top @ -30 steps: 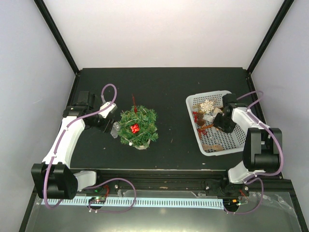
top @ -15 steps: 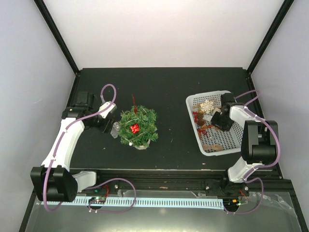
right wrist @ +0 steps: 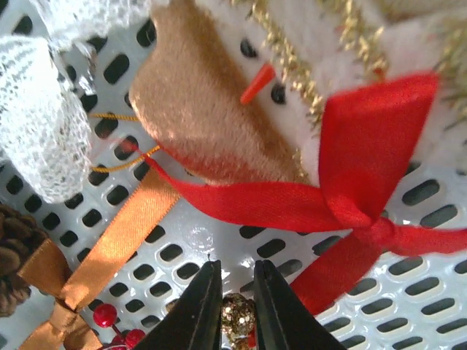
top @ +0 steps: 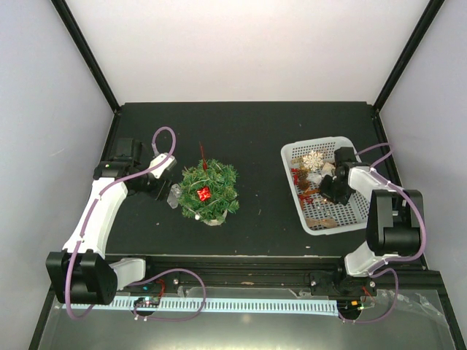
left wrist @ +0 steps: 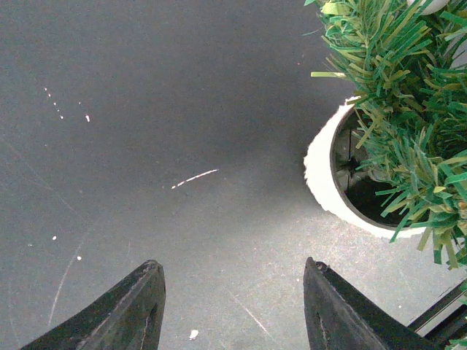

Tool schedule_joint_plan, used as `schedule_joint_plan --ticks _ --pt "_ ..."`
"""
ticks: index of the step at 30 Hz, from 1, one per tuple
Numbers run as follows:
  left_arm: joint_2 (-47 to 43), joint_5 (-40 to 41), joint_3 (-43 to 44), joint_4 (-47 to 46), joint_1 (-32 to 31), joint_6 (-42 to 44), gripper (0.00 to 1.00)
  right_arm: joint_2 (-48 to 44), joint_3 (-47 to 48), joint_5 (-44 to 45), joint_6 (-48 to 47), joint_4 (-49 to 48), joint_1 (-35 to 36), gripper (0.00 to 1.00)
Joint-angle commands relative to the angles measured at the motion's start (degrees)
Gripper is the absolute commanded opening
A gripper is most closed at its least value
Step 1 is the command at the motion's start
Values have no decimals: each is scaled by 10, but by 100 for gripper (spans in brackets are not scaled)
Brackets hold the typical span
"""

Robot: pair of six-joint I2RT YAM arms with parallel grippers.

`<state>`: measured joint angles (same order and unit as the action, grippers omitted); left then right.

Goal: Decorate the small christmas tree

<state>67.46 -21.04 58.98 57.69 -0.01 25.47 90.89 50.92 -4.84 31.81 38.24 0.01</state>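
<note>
Ornament pickup: right gripper (right wrist: 235, 267) fingers nipped on a gold glitter ball (right wrist: 237, 315), left gripper (left wrist: 232, 264) fingers half-open, empty; next, carry it to the small christmas tree (left wrist: 394, 109)

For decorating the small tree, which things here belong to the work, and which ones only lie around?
Belong to the work:
- small christmas tree
- white basket with snowflake and snowman ornament
- gold glitter ball, gripped by the right tool
- left tool, open near the pot

Only lying around:
- white slotted strip at the front rail
- white specks on the table
</note>
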Motion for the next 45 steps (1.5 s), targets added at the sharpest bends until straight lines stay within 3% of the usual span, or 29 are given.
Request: schedule_joint_plan --ticks 1,8,22,30,34,39,45 --pt "-13 -10 5 8 0 7 53 -18 -14 -16 -6 -10 3 14" --pt "-15 -9 5 9 -1 7 54 -43 -15 -32 -4 -6 3 6" --pt "-19 -7 30 25 0 6 54 -223 93 -88 15 84 3 5" --pt "-21 -4 188 39 6 -2 55 -271 174 -71 7 129 7 6" --pt "-21 -65 290 43 6 12 56 -287 169 -87 25 115 6 5" --pt "-19 -265 383 62 -10 51 57 -301 176 -151 44 89 7 5" --pt "-3 -294 448 30 -139 23 59 -316 233 -225 73 71 17 6"
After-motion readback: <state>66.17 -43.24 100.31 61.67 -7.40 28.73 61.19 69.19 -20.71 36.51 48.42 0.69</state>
